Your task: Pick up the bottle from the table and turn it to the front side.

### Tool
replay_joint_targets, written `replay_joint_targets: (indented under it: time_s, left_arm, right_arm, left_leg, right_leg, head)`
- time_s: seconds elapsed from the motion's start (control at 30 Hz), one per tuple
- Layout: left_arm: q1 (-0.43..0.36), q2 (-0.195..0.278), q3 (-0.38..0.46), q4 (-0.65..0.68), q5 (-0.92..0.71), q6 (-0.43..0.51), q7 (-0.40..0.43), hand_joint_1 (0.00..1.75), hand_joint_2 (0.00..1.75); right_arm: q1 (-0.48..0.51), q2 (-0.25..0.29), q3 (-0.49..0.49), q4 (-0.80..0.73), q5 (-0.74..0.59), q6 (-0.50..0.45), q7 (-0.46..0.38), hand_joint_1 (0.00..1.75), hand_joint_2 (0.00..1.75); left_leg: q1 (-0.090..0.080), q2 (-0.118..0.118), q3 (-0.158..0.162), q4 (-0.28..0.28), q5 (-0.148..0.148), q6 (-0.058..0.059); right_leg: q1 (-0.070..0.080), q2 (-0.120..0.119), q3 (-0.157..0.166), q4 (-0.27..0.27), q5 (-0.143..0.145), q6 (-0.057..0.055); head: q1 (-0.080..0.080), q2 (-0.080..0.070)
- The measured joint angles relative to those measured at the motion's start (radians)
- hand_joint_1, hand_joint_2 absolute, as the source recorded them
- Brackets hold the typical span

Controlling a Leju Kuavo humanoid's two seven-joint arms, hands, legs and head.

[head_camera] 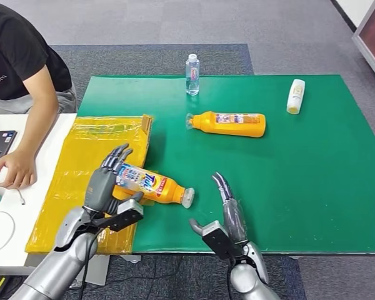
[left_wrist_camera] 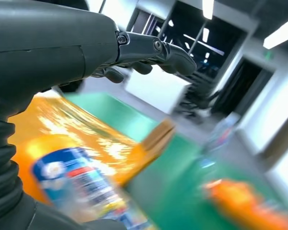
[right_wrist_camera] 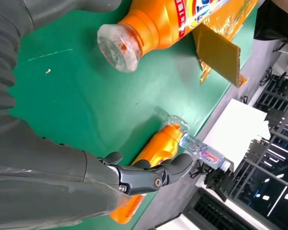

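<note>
The left hand (head_camera: 104, 183) is open beside the orange bottle's labelled body, fingers stretched out nearly straight, the clear cap pointing toward the right hand (head_camera: 229, 215). That hand holds nothing, its fingers apart and stretched forward over the green tabletop (head_camera: 317, 181), just beside the cap. A second orange bottle (head_camera: 229, 124) lies farther ahead of the right hand.
</note>
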Motion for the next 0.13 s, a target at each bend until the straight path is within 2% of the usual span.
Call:
replay_joint_targets:
  time_s: [0.07, 0.1, 0.13]
  left_arm:
    - [0.031, -0.018, 0.027, -0.082, 0.246, -0.064, -0.088, 0.0, 1.75]
    - [0.049, -0.031, 0.041, -0.128, 0.375, -0.113, -0.116, 0.0, 1.31]
    - [0.058, -0.037, 0.048, -0.151, 0.44, -0.141, -0.127, 0.0, 1.16]
  right_arm:
    - [0.004, 0.0, -0.002, 0.001, -0.012, -0.004, -0.007, 0.0, 1.75]
    - [0.006, 0.0, -0.002, 0.002, -0.019, -0.007, -0.011, 0.0, 1.75]
    - [0.007, 0.0, -0.002, 0.002, -0.023, -0.008, -0.013, 0.0, 1.75]
  left_leg:
    - [0.0, 0.0, 0.0, 0.0, 0.0, 0.001]
    - [0.0, 0.0, 0.0, 0.0, -0.001, 0.001]
    - [0.0, 0.0, 0.0, 0.0, -0.001, 0.001]
  right_leg:
    - [0.0, 0.0, 0.0, 0.0, 0.0, 0.0]
    - [0.0, 0.0, 0.0, 0.0, -0.001, 0.001]
    - [0.0, 0.0, 0.0, 0.0, -0.001, 0.001]
  head:
    - [0.0, 0.0]
    - [0.0, 0.0]
    - [0.0, 0.0]
